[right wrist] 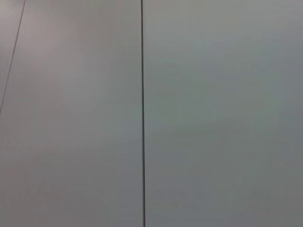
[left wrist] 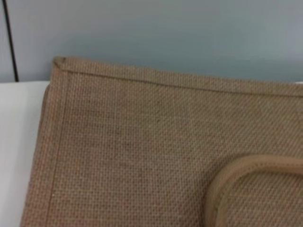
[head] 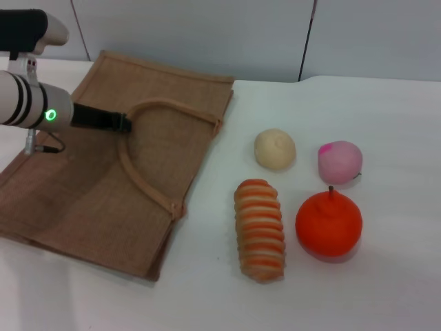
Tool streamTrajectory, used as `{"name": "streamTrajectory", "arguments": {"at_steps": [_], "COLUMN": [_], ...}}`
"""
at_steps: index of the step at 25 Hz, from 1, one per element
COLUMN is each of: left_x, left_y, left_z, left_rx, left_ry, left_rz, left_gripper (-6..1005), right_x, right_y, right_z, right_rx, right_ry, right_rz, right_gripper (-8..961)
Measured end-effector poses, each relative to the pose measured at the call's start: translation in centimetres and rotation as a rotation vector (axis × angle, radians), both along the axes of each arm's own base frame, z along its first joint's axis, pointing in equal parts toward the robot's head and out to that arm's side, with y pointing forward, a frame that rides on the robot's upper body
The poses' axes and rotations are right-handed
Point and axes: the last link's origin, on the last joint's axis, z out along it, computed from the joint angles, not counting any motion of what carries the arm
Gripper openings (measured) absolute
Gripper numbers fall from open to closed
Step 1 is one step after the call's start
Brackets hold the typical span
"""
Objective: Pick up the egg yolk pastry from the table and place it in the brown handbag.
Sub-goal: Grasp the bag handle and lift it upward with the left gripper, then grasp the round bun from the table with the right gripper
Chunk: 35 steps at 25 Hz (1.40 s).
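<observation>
Jute handle (head: 148, 155) of the brown handbag (head: 103, 200) sits at our left gripper (head: 124, 124), fingers apparently closed on it; lift steadily to open the mouth. Egg yolk pastry (head: 275, 148) waits at three o'clock from the bag, untouched.

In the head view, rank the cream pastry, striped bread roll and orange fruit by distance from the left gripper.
1. Cream-beige round egg yolk pastry, right of the left gripper.
2. Long orange-striped bread roll, nearer the front.
3. Round orange fruit, farthest right.
</observation>
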Motion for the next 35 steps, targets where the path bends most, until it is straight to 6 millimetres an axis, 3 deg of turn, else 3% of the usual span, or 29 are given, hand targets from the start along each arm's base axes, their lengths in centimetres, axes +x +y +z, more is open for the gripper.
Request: {"name": "streamTrajectory", "arguments": {"at_steps": [15,26,35], "left_x": [1.8,2.8,3.2], "left_y": [-1.3,-3.6,-4.5], "left_z": [1.1,2.6,3.1], "left_rx": [0.095,0.176,0.194], "left_ry": [-0.314,-0.492,-0.548], "left_rz": [-0.227,-0.436,-0.499], "left_gripper": [116,116,116], "right_x": [-0.9,-3.4,-4.7], "right_y": [0.3,2.0,3.3], "right_z": [-1.2,-4.6,-7.3], "right_rx": [-0.084,-0.308,-0.453], "right_ry": [-0.054,-0.234,-0.371], "right_rz": [0.053,0.162,0.194], "right_gripper": [856,857,857]}}
